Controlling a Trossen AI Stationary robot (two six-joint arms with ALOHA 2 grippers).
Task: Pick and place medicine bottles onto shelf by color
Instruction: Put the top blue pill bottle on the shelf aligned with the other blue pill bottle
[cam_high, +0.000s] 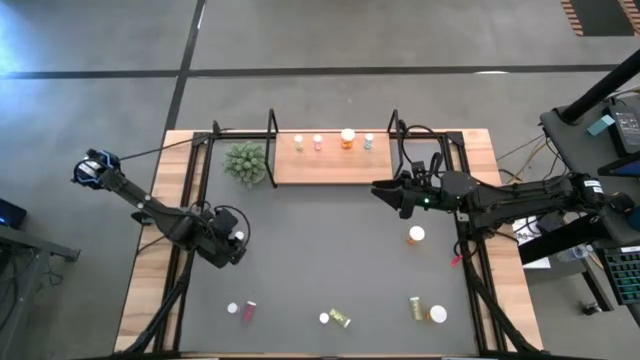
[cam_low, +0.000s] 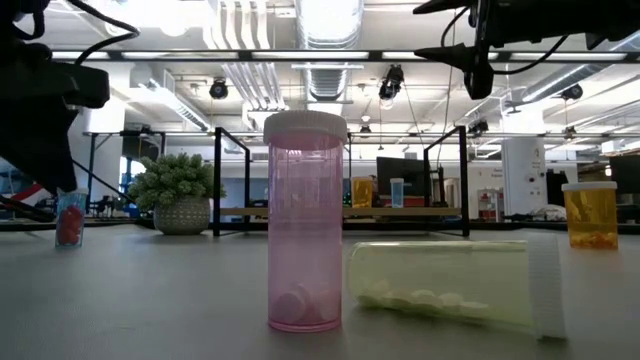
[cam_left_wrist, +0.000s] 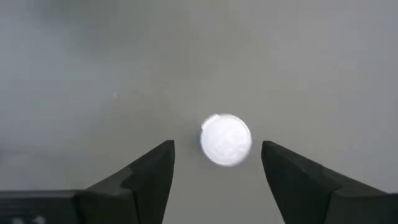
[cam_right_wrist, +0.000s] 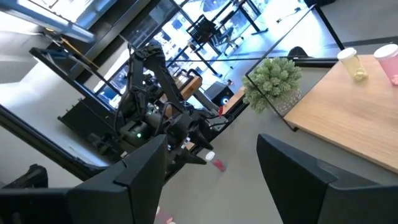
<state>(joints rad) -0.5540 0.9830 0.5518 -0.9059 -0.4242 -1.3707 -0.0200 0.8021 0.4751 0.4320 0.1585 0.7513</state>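
DONE: four medicine bottles (cam_high: 333, 141) on shelf (cam_high: 330, 168), upper centre | LEFT: eight on surface (cam_high: 330, 250), lower frame | left claw (cam_high: 237, 240) spread around red bottle (cam_left_wrist: 226, 139), ungripped | right claw (cam_high: 395, 195) half-open, empty

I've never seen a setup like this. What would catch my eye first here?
Probably the pink bottle standing upright right before the low camera, a yellow-green bottle lying beside it. From above, two dark arms reach over the grey mat; the left gripper hangs open around a white bottle cap.

Four medicine bottles (cam_high: 333, 141) stand upright along the shelf (cam_high: 330, 166); eight others are scattered on the mat.
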